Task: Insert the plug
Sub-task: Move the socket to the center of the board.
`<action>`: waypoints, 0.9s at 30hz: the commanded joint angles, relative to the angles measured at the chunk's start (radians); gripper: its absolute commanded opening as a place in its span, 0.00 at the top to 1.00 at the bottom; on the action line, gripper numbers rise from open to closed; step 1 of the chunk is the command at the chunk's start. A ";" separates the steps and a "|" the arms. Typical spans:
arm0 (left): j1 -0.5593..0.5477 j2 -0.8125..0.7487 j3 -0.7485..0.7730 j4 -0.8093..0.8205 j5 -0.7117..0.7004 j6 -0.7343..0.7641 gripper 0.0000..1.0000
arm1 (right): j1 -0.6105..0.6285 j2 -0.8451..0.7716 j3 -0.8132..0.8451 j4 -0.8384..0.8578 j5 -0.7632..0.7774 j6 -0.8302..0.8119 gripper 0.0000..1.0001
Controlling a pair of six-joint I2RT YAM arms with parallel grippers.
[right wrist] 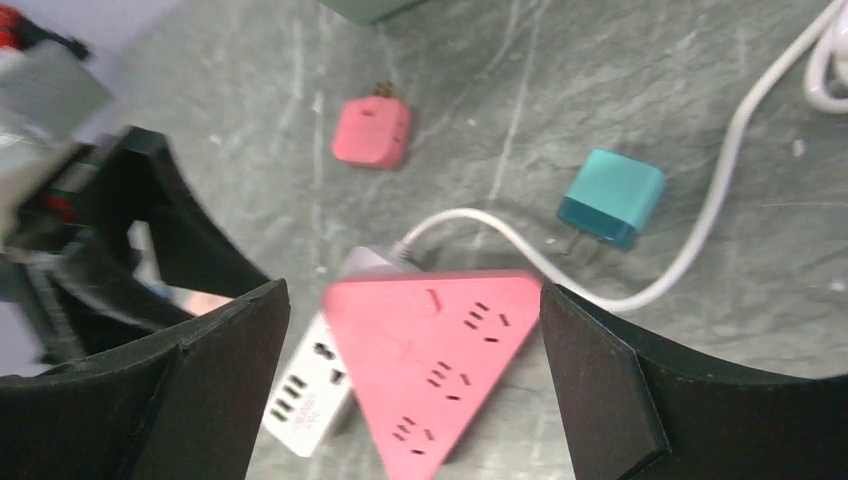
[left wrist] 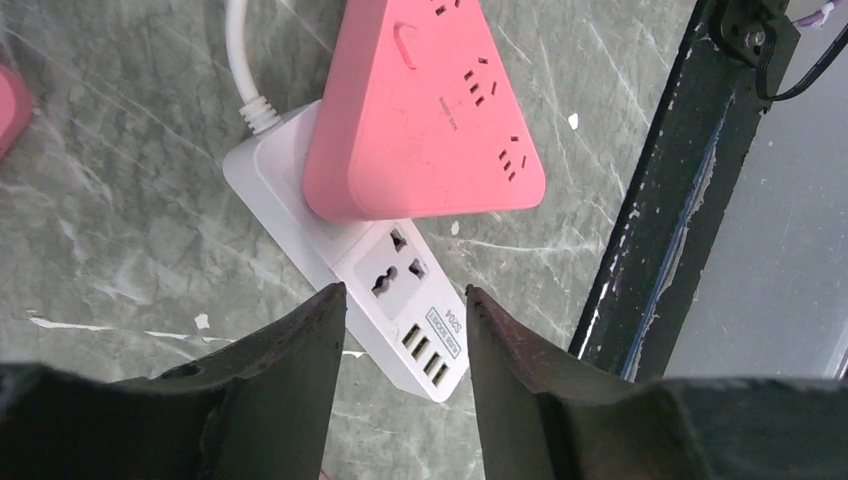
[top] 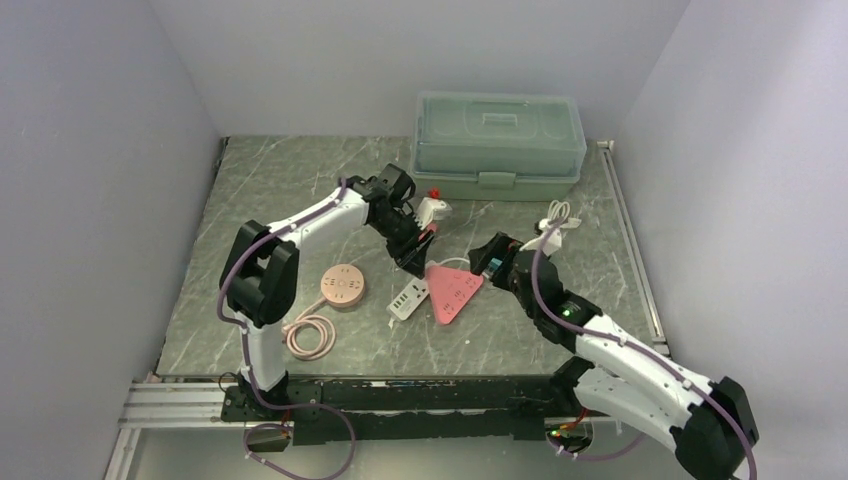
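A pink plug (right wrist: pixel 370 132) lies on the table with its prongs pointing away, beyond the pink triangular power strip (right wrist: pixel 440 365) (top: pixel 455 290). The strip rests partly on a white power strip (left wrist: pixel 400 300) (top: pixel 408 298). My left gripper (left wrist: pixel 400 292) (top: pixel 415 255) hangs open over the white strip's socket and USB end, with nothing between its fingers. My right gripper (right wrist: pixel 412 290) (top: pixel 487 258) is wide open above the triangular strip, its fingers on either side of it in the right wrist view and holding nothing. A teal adapter (right wrist: pixel 610 198) lies to the right of the plug.
A green lidded box (top: pixel 498 145) stands at the back. A round pink hub (top: pixel 342 287) with a coiled pink cable (top: pixel 310 335) lies at the left. A white cable bundle (top: pixel 555 222) lies at the right. A small white and red camera mount sits on the left gripper.
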 commanded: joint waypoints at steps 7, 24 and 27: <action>0.013 -0.054 -0.095 -0.031 -0.005 0.051 0.52 | 0.002 0.204 0.226 -0.095 -0.132 -0.422 0.64; 0.103 -0.097 -0.163 0.051 0.075 0.021 0.16 | 0.088 0.512 0.355 0.055 -0.224 -0.405 0.79; 0.089 -0.090 -0.165 0.045 0.071 0.022 0.00 | 0.043 0.536 0.416 -0.013 -0.208 -0.435 0.66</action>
